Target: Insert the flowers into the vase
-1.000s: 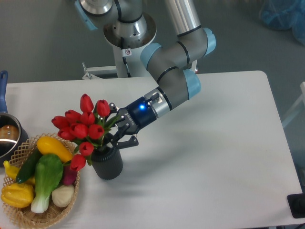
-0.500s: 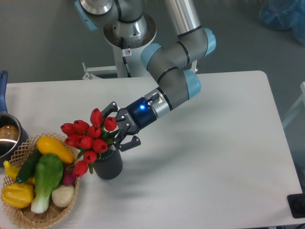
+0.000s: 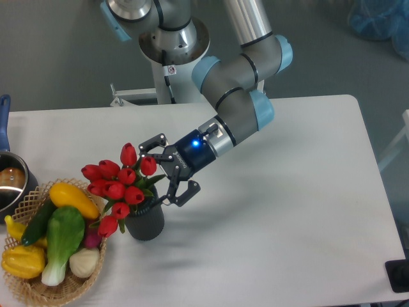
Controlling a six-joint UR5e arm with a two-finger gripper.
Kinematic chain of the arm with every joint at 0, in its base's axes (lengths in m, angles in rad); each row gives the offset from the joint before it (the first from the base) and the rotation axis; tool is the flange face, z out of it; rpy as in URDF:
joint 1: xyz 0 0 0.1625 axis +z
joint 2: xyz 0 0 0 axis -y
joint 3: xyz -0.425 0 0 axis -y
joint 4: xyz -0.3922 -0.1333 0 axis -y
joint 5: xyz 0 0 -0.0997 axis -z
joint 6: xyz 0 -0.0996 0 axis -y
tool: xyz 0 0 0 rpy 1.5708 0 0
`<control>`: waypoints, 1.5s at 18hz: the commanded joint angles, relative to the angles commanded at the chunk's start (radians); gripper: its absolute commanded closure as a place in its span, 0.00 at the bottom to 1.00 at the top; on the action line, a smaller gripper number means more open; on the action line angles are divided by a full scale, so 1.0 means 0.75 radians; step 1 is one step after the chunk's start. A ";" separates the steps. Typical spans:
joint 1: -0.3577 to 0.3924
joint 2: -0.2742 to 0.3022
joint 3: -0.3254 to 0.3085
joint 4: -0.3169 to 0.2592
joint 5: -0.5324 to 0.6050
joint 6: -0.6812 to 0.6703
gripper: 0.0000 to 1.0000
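Observation:
The flowers, a bunch of red tulip buds with green leaves, stand with their stems in the vase, a short dark grey cylinder at the front left of the table. The bunch leans left over the basket. My gripper is open just right of the blooms, its two fingers spread wide, one above near the top bud and one below near the vase mouth. Only the right edge of the bunch is between the fingers. A blue light glows on the wrist.
A woven wicker basket with yellow, green and purple vegetables sits left of the vase, touching the drooping blooms. A metal pot with a blue handle is at the far left edge. The white table stretches right.
The flowers dropped lower into the vase and shifted right. My gripper let go, opened wider and drew back a little to the right.

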State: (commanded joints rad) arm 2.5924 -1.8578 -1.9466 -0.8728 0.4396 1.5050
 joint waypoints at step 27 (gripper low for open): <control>0.779 0.528 0.172 -0.356 1.301 0.124 0.00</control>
State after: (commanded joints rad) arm 3.1765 -1.4619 -1.8178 -1.1395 1.4155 1.5976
